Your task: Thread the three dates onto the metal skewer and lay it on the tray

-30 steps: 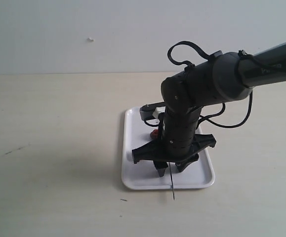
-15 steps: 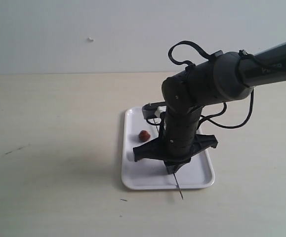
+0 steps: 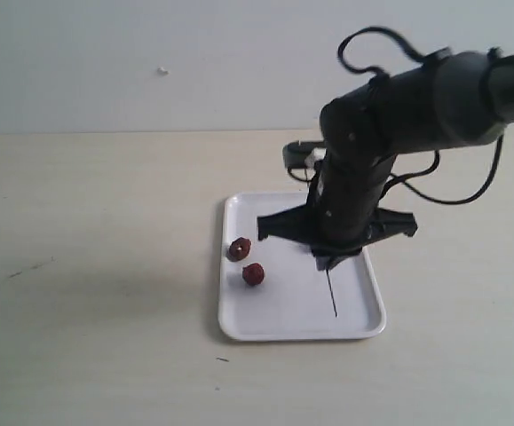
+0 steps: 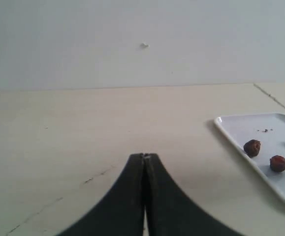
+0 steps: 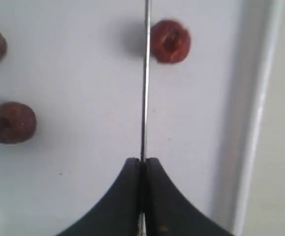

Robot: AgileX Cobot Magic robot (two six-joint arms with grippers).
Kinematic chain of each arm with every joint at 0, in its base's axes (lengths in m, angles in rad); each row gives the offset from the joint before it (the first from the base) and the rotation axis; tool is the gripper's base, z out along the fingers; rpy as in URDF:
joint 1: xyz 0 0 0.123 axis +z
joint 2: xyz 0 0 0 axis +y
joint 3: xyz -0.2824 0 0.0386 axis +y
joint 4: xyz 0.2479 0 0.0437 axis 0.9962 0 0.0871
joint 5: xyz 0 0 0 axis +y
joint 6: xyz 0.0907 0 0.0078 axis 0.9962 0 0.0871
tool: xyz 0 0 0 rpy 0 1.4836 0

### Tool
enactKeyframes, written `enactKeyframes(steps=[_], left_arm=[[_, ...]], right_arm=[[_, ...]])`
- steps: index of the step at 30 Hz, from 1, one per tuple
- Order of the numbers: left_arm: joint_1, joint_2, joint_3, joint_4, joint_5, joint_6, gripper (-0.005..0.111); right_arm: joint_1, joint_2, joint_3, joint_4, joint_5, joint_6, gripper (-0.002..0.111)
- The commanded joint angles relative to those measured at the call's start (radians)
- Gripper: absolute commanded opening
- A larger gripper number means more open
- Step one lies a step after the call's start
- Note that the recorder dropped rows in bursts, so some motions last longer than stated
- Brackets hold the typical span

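Metal skewer (image 3: pixel 330 293), clenched in the right pincer (image 3: pixel 327 264), points lengthwise down toward the white tray (image 3: pixel 239 324).

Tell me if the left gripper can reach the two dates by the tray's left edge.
Probably yes: only bare table lies between the left gripper and those dates; the right gripper hangs further right.

White tray (image 3: pixel 283 312); dark red-brown wrinkled dates (image 3: pixel 253 274) on tray; grey skewer (image 3: pixel 331 295); black end effector (image 5: pixel 142 162); pale beige counter (image 3: pixel 106 266) around tray
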Motion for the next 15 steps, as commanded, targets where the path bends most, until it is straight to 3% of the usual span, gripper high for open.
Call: enactKeyframes(steps=[1, 8, 15], left_arm=[[0.002, -0.007, 0.000, -0.008, 0.001, 0.000, 0.000], [0.002, -0.007, 0.000, -0.008, 0.001, 0.000, 0.000], [0.002, -0.007, 0.000, 0.024, 0.001, 0.004, 0.000]], right_arm=[[-0.033, -0.145, 0.000, -0.040, 0.000, -0.111, 0.000], [-0.033, -0.319, 0.000, -0.191, 0.047, -0.409, 0.000], [-0.046, -0.349, 0.000, -0.378, -0.017, -0.403, 0.000]])
